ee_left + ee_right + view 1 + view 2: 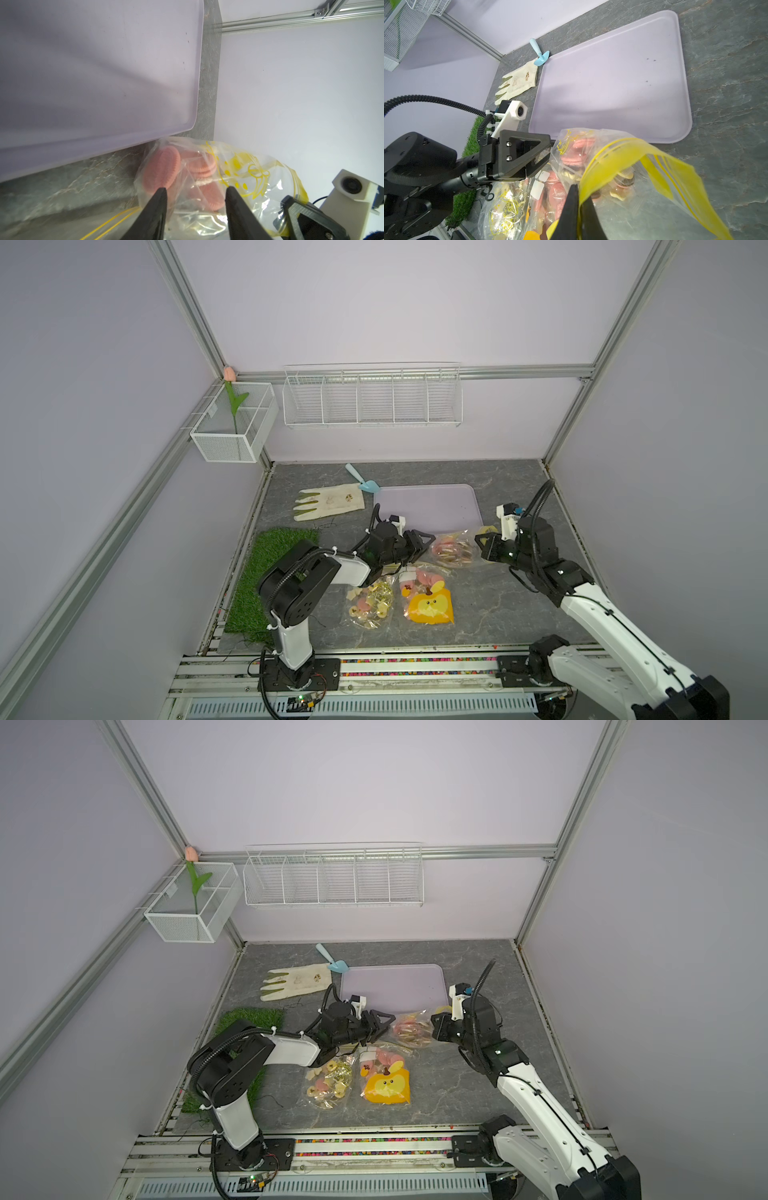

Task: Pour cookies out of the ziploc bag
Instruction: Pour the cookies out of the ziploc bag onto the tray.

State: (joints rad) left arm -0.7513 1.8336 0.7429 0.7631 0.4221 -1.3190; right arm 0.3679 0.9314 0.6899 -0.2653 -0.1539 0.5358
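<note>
Right wrist view: right gripper (579, 193) clamped shut on the yellow zip strip (654, 158) of the bag (571, 141). The strip folds out from between the fingers. Cookies (577, 160) sit inside the clear film, pink discs stacked on edge with a few cream and brown pieces beside them.

Left wrist view: left gripper (196, 190) has its jaws apart, and the other end of the bag (249, 176) lies between the two fingers. Cannot tell whether the pads touch the film. Pink cookies (162, 168) are just past the fingertips.

In both top views the two grippers face each other across the bag (453, 551), left gripper (428, 541) and right gripper (482, 541). The left arm stands up from its near base, folds at the elbow and runs its forearm low and level toward the bag. The right arm slants up and forward from its near base, wrist bent down to the strip.

The bag is just beside the near edge of the lilac tray (428, 506), at its right end. A few dark specks mark the tray.

Two more bags (368, 601) lie nearer the bases. Farther out: glove (328, 502), blue scoop (361, 481), turf (266, 568).
</note>
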